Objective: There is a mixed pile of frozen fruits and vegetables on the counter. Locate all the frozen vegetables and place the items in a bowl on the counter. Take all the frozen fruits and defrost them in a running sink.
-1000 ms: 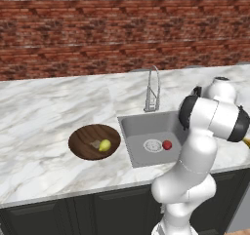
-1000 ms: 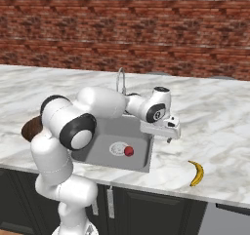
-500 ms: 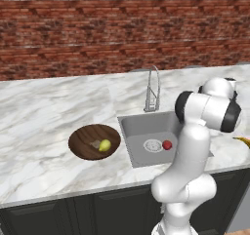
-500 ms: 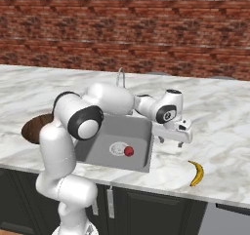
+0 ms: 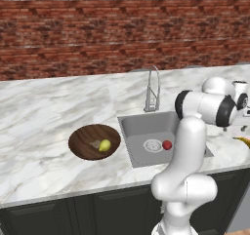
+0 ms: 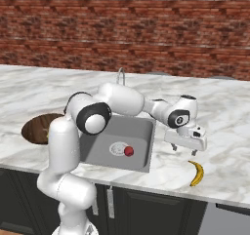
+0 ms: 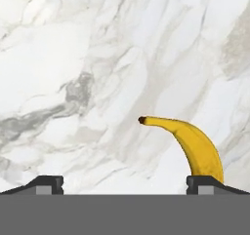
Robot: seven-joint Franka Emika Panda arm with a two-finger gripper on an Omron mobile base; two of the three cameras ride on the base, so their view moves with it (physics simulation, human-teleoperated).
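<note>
Kitchen, marble counter, steel sink with chrome faucet, dark cabinets, brick wall

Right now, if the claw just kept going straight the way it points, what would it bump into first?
Probably the marble counter. The open claw points down at it, with the banana lying near one fingertip. It might graze the banana first, but the depth is hard to judge.

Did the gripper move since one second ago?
Yes. In the right base view the gripper has moved right, away from the sink and toward the banana.
</note>
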